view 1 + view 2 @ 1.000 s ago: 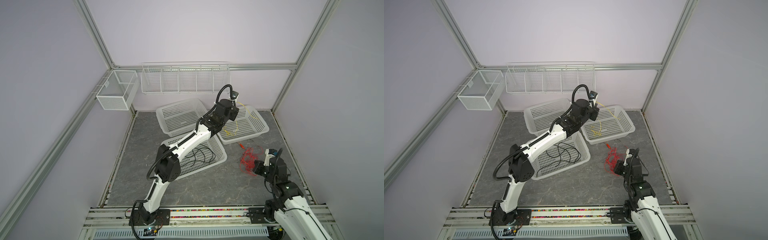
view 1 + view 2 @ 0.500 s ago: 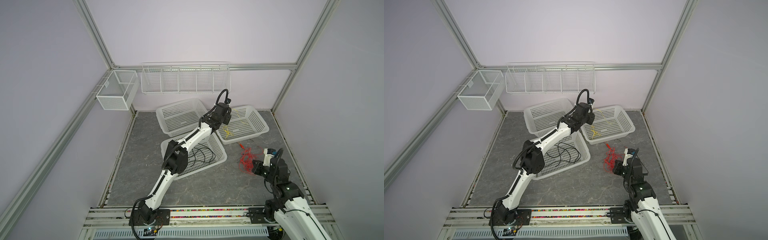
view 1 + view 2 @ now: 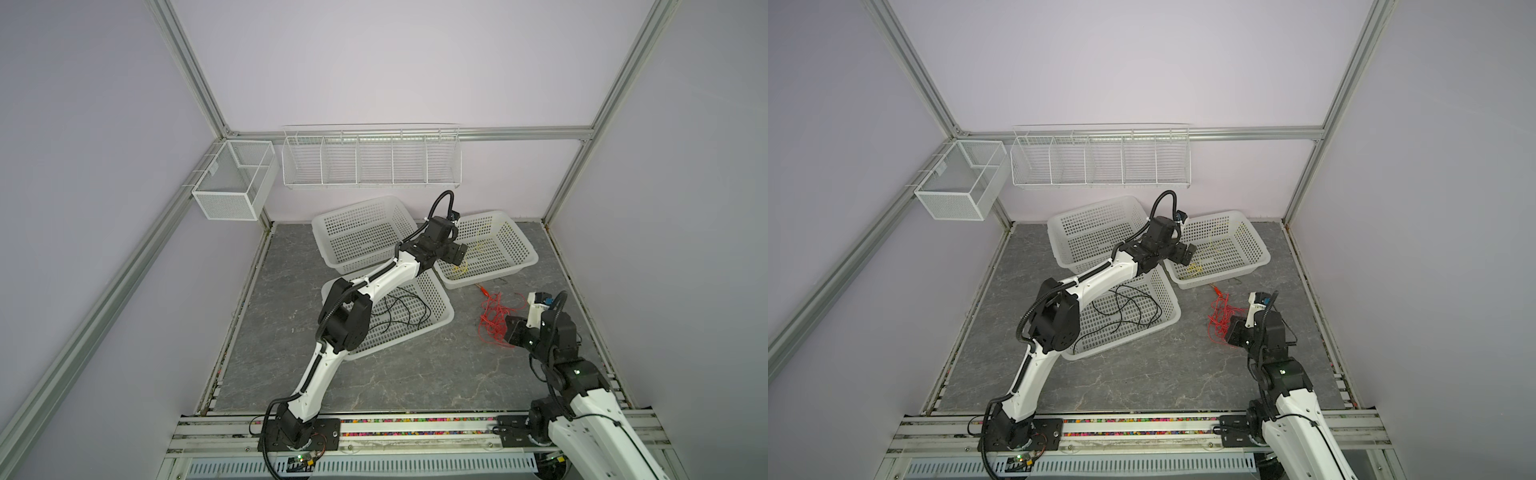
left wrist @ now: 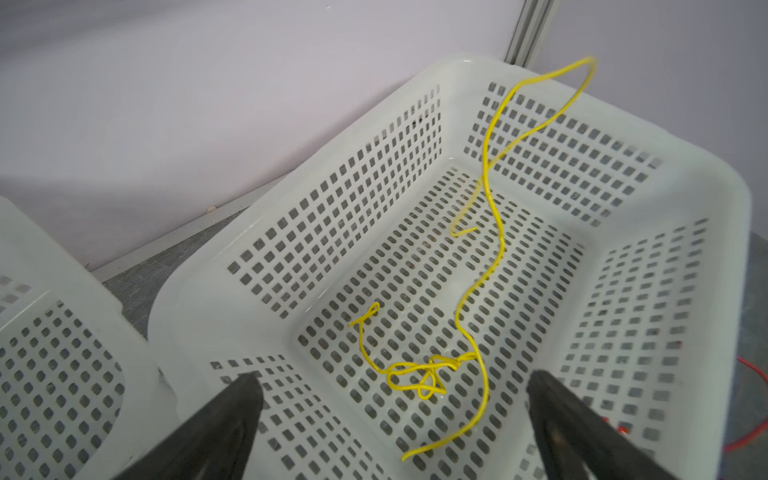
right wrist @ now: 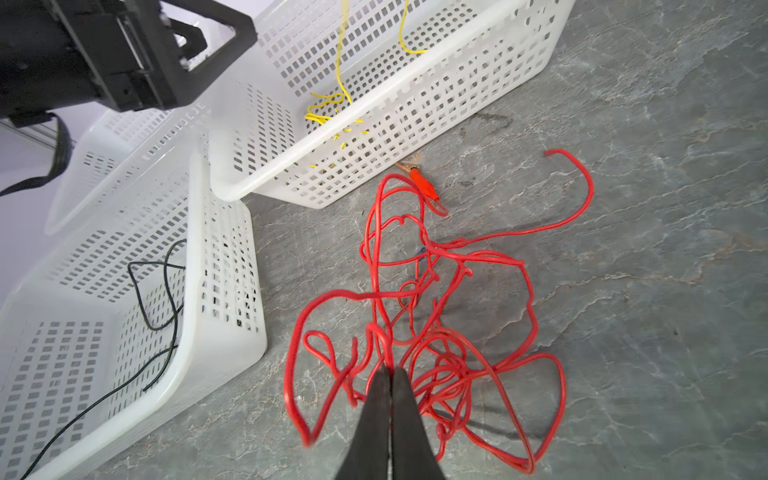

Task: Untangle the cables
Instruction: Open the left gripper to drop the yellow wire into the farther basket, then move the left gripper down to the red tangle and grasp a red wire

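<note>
Ylw cable (image 4: pixel 502 241) runs front-to-back in bskt (image 4: pixel 195 291); R gripper (image 5: pixel 387 370) pinches red cable (image 5: pixel 451 368).

Bench (image 3: pixel 395 382) carries three baskets: back-left basket (image 3: pixel 361 237) and back-right basket (image 3: pixel 515 239) side by side along the back edge, front basket (image 3: pixel 436 299) just before both. Cable strands (image 4: pixel 415 376) in back-right basket; loose cables (image 3: pixel 405 313) in front basket; cable heap (image 3: pixel 492 320) on bench, toward right edge.

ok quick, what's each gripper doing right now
left gripper: open, holding nothing
right gripper: closed on a strand of the red cable tangle
</note>
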Controlling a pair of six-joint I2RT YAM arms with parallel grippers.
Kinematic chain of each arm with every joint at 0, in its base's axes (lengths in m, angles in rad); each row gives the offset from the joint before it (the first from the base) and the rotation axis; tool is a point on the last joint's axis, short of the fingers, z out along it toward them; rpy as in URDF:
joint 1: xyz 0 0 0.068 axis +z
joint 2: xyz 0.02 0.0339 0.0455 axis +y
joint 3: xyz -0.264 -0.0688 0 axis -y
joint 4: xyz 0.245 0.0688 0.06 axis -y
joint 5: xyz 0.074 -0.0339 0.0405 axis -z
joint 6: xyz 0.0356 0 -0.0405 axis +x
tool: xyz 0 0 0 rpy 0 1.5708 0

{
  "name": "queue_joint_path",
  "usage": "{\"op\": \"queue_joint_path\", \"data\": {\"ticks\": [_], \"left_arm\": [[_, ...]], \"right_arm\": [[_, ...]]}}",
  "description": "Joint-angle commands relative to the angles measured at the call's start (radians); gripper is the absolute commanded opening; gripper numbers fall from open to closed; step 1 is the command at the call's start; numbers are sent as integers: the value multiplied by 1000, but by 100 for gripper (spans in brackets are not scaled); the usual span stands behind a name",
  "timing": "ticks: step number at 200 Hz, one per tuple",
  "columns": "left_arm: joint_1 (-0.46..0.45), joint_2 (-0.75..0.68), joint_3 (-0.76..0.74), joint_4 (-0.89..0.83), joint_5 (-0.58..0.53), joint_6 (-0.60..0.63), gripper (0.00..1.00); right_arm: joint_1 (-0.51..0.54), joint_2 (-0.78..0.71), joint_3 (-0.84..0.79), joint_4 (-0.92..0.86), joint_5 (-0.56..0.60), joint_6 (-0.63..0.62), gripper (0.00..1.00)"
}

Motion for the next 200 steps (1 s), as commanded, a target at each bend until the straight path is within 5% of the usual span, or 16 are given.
{"op": "queue_joint_path", "data": {"ticks": [1,93,200], "left_arm": [[-1,-114,-62,102,83,6,99],[-12,-373,-456,308,331,19,98],[-71,-438,-570,365,389,11,95]], "right_arm": [[3,-1,42,-21,50,-31,6],[3,-139,95,43,-70,-87,6],[3,-192,233,-98,5,-132,6]]}}
